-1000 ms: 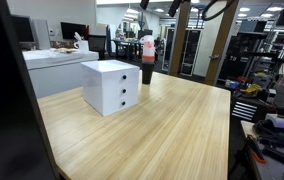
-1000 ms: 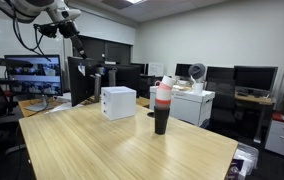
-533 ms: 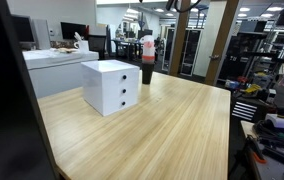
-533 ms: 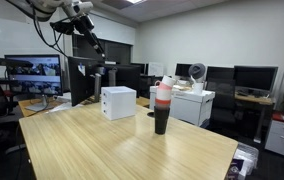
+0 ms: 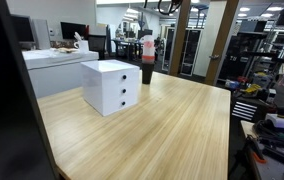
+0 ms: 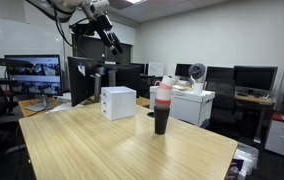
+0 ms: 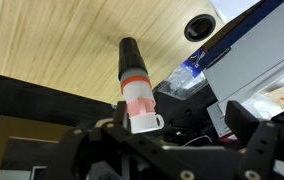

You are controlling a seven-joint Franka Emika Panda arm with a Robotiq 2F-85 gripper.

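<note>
The wrist view looks down on the tall stack of cups: dark at the bottom, then red, then pink, then white. This view shows the top of the stack. It does not show the white box (image 5: 111, 86), which is in both exterior views. In an exterior view the box shows three little dark knobs on its front.

The gripper (image 6: 113, 40) hangs high in the air, well above the table (image 6: 102, 150). In an exterior view only a small part of it peeks in at the top edge (image 5: 165, 5). Its jaws are wide apart. They hold nothing and touch nothing.

The stack of cups stands upright on the wooden table, near the far edge (image 5: 147, 58). In an exterior view it is just to the right of the box and apart from it (image 6: 162, 105).

The room is an office with desks, a screen (image 6: 32, 80) that is turned on, and lights in the ceiling.
</note>
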